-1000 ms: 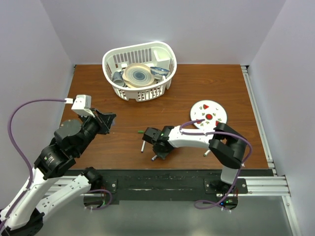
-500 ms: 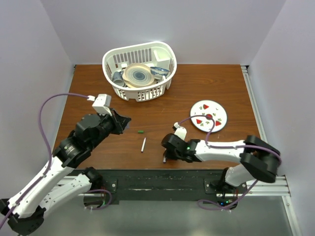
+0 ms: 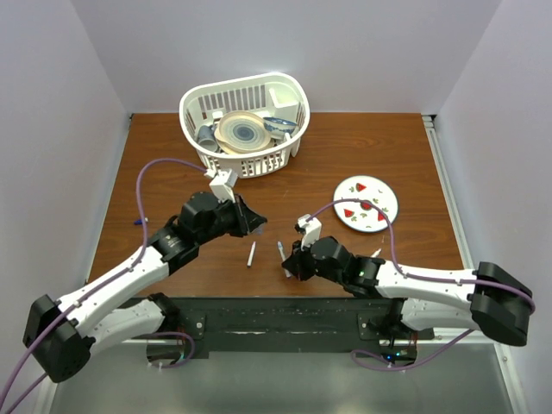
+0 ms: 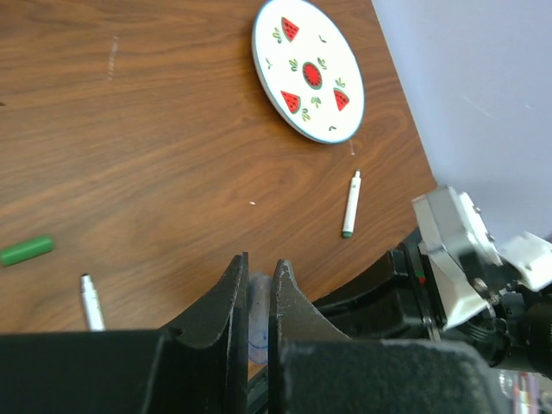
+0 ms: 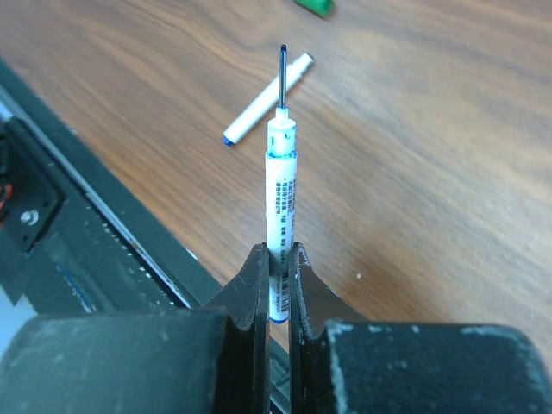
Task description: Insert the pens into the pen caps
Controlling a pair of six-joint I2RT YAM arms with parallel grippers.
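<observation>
My left gripper (image 3: 253, 224) (image 4: 257, 263) is shut on a pale blue cap (image 4: 256, 302), held above the table's middle. My right gripper (image 3: 290, 262) (image 5: 278, 250) is shut on a white pen (image 5: 282, 185) with a blue rear end, its bare tip (image 3: 280, 247) pointing towards the left gripper. A second pen (image 3: 251, 254) (image 5: 269, 109) lies on the table between the grippers. A third pen with a green end (image 4: 352, 203) (image 3: 375, 253) lies near the plate. The green cap (image 4: 26, 250) (image 5: 315, 6) lies on the wood by the left gripper. A small purplish cap (image 3: 138, 222) lies far left.
A white basket (image 3: 285, 147) with dishes stands at the back centre. A watermelon-patterned plate (image 3: 385, 198) (image 4: 345, 129) lies at the right. The black rail (image 3: 276, 319) runs along the table's near edge, close under the right gripper.
My left gripper has swung right towards the table's middle. My right gripper has risen and now holds a pen off the table, tip up.
</observation>
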